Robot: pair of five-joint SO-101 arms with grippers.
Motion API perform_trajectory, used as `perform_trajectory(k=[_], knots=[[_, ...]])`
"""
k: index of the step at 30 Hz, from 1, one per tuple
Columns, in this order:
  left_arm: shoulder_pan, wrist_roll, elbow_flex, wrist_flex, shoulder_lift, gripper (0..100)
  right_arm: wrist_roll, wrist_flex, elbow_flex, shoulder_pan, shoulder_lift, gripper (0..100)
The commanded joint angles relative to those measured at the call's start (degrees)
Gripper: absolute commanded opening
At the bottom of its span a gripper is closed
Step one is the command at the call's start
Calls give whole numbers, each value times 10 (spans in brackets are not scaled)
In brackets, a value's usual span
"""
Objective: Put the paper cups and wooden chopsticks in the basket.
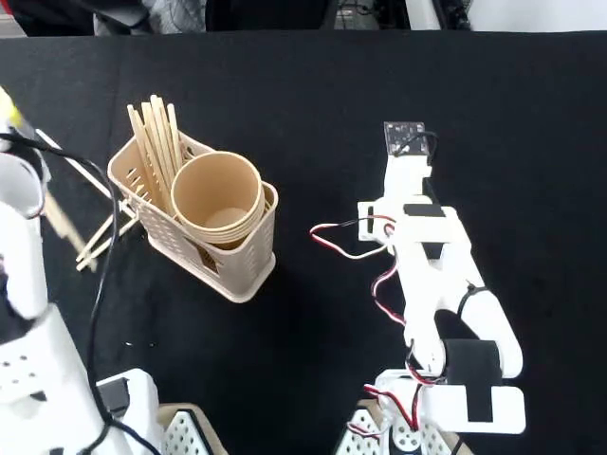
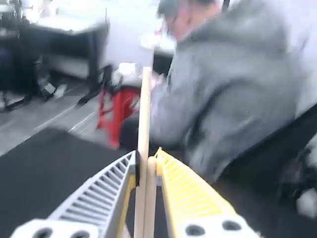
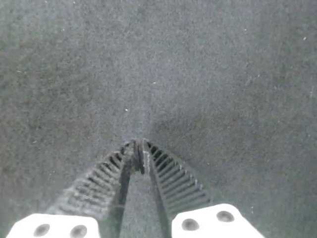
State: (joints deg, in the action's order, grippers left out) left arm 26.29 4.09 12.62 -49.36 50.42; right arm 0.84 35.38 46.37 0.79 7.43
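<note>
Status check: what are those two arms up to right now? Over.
Left tool shut on wooden chopsticks, held up. Right tool shut, empty, over black cloth. Paper cups and more chopsticks in the basket; loose chopsticks lie beside it. Nothing blocking.

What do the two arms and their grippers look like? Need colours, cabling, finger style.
Both arms are white plastic. The right arm carries black servo blocks and loose red, white and black wires; a black cable runs along the left arm. Left gripper: one grey ribbed finger, one yellow. Right gripper: dark ribbed wedge fingers, white base.
</note>
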Motion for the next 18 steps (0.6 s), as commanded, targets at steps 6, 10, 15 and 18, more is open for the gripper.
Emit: perform_trajectory(k=[6,10,15,18], knots=[[-82,62,-22,135,44,29,-1,-4,-2,-10,13,15],[-122,62,-22,167,74,29,-1,-5,-2,-9,13,15],[-146,60,-19,222,90,29,-1,-7,-2,-9,13,15],[-147,63,-5,227,76,29,-1,-7,-2,-9,13,15]])
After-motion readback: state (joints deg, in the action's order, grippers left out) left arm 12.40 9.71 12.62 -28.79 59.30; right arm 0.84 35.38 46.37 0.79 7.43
